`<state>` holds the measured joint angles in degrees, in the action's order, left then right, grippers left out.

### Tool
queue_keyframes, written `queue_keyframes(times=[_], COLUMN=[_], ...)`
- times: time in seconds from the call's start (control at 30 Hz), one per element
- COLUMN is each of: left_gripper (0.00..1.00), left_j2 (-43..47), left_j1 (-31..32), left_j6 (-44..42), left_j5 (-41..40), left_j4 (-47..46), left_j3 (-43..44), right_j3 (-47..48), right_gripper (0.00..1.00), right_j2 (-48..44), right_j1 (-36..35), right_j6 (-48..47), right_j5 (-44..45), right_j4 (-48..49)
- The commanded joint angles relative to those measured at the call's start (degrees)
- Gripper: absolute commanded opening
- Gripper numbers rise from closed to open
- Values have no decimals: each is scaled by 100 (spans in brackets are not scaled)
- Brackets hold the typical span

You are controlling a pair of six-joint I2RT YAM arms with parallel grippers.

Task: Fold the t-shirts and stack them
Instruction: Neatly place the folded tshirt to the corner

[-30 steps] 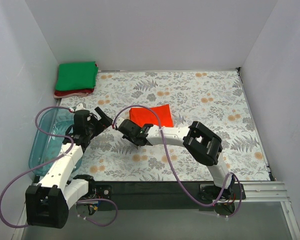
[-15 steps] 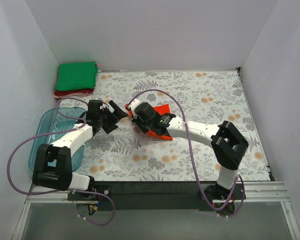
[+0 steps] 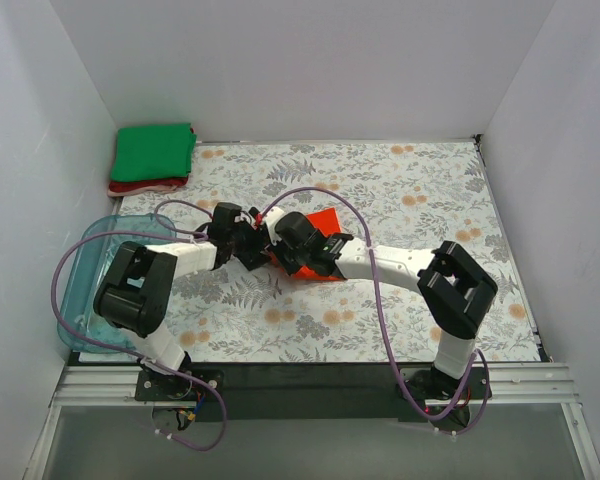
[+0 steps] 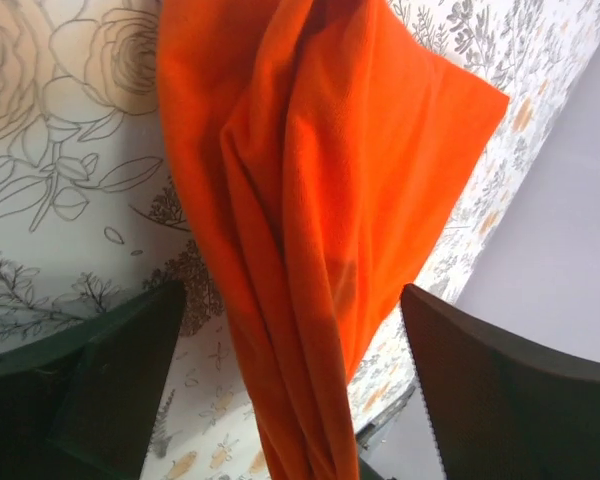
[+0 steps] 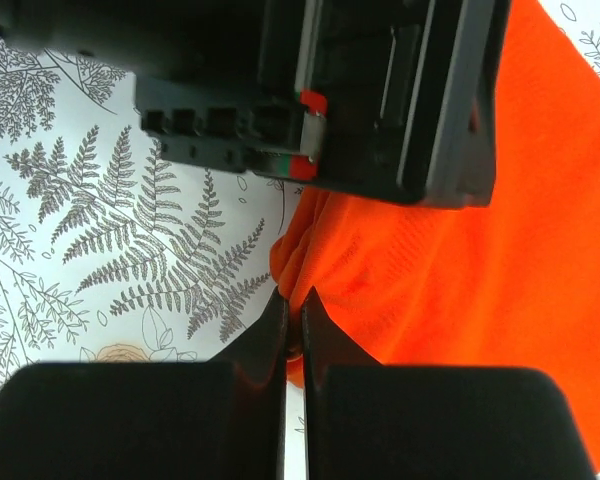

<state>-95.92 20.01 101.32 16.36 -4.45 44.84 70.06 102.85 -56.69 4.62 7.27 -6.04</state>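
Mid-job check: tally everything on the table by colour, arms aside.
orange-red t-shirt: 1
green folded t-shirt: 1
dark red folded t-shirt: 1
clear blue plastic tub: 1
Total: 4

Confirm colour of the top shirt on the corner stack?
Green shirt, clearest in top view.

Bright even diffuse light; faint shadows; overhead view sharp; wrist close-ups perhaps slightly soft.
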Motion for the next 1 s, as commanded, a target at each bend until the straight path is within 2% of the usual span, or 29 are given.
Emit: queue_keyframes(times=[0.0,0.03,0.1,0.17,0.2,0.27,0.3,0.33,0.43,0.53,0.7,0.73,0.87,0.97], left_gripper=[85,76,52,35,18,0,0,0,0,0,0,0,0,0], left_j2=[-242,-304,-454,-498,-489,-498,-524,-550,-665,-770,-1103,-1261,-1779,-2123], left_j1=[143,161,223,231,231,231,231,231,223,197,-93,-155,-471,-629], left_j6=[64,3,-208,-349,-558,-823,-1207,-1367,-2035,-2824,-4135,-4329,-5452,-5955], left_j5=[-247,-291,-353,-431,-493,-720,-835,-932,-1415,-1960,-2470,-2593,-2927,-3313], left_j4=[-161,-162,-153,-144,-109,22,249,373,866,1200,1639,1684,1833,1948], left_j3=[60,77,148,227,279,515,639,753,1236,1692,2633,2983,3818,4565], right_j3=[-71,-89,-115,-124,-116,-72,-46,-19,16,-1,-272,-352,-879,-1310], right_gripper=[1,1,1,1,1,5,10,22,42,53,60,67,74,79], right_j2=[-72,-63,-72,-63,-63,-37,-37,-19,-89,-212,-590,-669,-1169,-1485], right_j1=[52,61,79,70,87,88,88,88,96,105,245,272,325,377], right_j6=[170,197,214,215,232,241,250,258,285,285,241,215,267,311], right_j5=[-261,-278,-305,-305,-314,-410,-428,-471,-630,-683,-964,-999,-868,-876], right_j4=[464,490,490,516,516,516,516,516,473,253,-168,-265,-573,-836])
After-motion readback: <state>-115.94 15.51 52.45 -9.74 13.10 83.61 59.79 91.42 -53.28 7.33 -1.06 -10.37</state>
